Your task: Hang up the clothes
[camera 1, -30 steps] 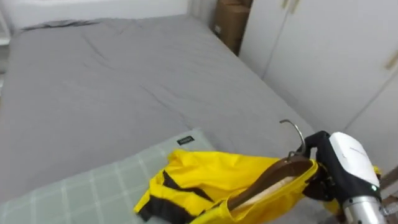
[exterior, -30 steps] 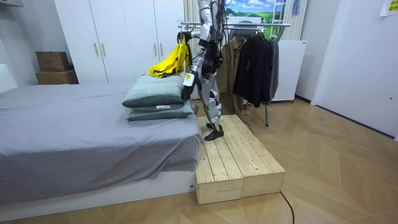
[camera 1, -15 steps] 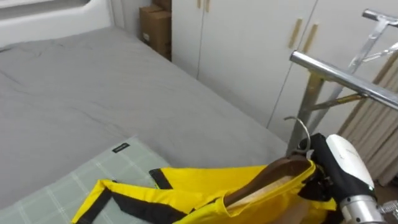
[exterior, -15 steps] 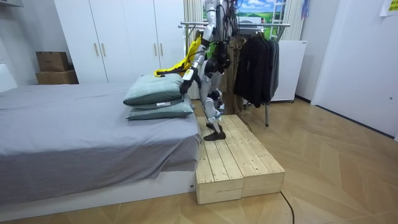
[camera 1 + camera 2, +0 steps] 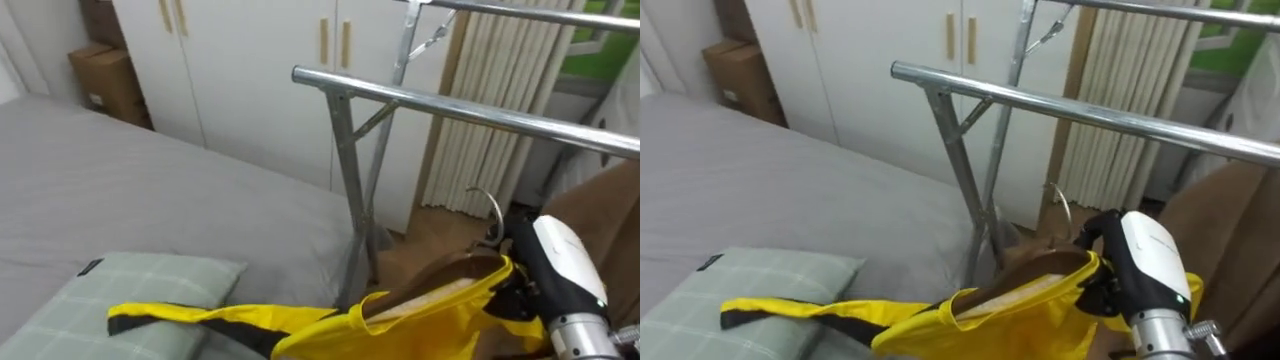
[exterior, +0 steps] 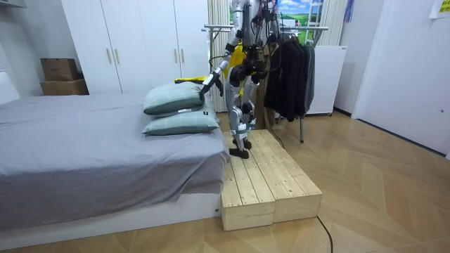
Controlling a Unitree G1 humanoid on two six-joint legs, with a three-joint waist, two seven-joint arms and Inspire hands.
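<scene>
Below the near rail [image 5: 450, 105], right hand [image 5: 562, 268] is clenched round wooden hanger [image 5: 440, 282] bearing yellow garment [image 5: 300, 328]; its tail trails left over pillow [image 5: 130, 285]. Garment on hanger: done. Outstanding: hooking onto rail. Left hand [image 6: 208, 79]: open, empty

No words can be read. Dark tag [image 5: 90, 267] on pillow [image 5: 150, 285], label [image 5: 97, 100] on box [image 5: 108, 72], yellow sign [image 6: 441, 7]: print too small.

Yellow-and-black garment [image 5: 330, 325] on wooden hanger [image 5: 440, 283], trailing over pillow [image 5: 120, 295]
</scene>
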